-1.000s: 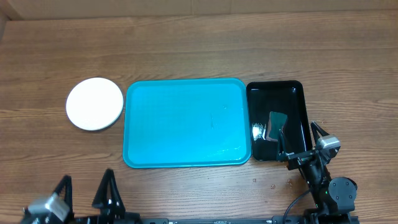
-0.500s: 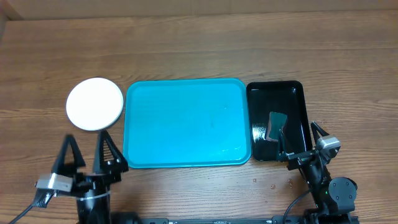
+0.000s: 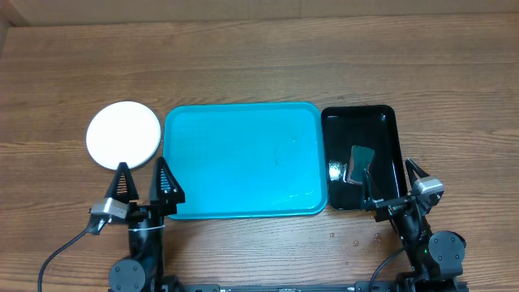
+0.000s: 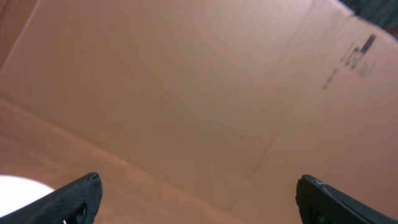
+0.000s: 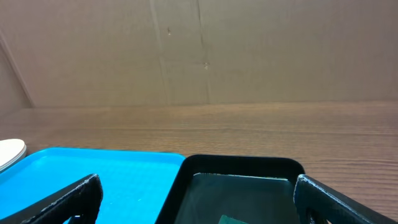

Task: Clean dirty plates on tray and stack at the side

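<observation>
Left gripper (image 3: 143, 165) and right gripper (image 3: 389, 174) both hang wide open and empty, with the tray (image 3: 243, 158) ahead-right of the left one bare and a white plate (image 3: 123, 135) just ahead of it beside the tray, so the task looks finished, though I can't tell whether other plates lie under it.

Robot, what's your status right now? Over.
Left gripper and right gripper open, empty. White plate beside blue tray, none on it. Sponge in black tray.

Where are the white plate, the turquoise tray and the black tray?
white plate (image 3: 123, 147), overhead view, centre of its top face.
turquoise tray (image 3: 243, 158), overhead view, bare middle of its floor.
black tray (image 3: 361, 130), overhead view, bare floor near its far end.
</observation>
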`<state>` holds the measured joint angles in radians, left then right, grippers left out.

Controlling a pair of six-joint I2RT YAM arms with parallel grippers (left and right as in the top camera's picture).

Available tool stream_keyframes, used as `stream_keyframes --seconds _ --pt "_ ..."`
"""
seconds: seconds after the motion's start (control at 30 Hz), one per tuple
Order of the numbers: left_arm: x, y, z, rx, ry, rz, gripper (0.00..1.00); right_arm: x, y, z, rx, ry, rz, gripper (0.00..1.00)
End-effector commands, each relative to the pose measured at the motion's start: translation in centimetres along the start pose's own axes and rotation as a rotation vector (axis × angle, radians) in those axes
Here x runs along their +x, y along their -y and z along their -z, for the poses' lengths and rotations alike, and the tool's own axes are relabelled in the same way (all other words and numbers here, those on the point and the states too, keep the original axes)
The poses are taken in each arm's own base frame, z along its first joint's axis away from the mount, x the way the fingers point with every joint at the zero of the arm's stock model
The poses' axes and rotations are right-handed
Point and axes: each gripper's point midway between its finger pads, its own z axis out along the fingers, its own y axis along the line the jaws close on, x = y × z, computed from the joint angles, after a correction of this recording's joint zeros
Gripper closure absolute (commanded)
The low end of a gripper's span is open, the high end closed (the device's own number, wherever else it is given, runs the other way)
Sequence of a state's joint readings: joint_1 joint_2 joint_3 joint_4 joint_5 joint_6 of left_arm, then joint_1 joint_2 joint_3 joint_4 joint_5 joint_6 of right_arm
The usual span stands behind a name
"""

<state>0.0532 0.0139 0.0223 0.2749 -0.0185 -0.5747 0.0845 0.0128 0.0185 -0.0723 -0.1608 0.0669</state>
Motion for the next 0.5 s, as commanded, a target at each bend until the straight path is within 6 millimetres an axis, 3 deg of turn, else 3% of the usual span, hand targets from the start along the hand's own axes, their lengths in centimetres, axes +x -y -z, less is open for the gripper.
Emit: stream_keyframes --seconds 0.0,0.2,0.47 --pt "1.3 -0.8 0.1 -0.019 -0.039 0.006 0.0 0.2 0.1 0.0 0.001 0.004 0.006 0.0" --pt "5.4 -3.3 0.8 -0.113 -0.213 -0.092 0.0 0.2 0.1 0.0 0.001 0.004 0.006 0.0" --pt "8.3 -4.0 1.7 -0.093 -0.354 -0.326 0.0 0.2 0.1 0.0 0.001 0.004 0.006 0.0"
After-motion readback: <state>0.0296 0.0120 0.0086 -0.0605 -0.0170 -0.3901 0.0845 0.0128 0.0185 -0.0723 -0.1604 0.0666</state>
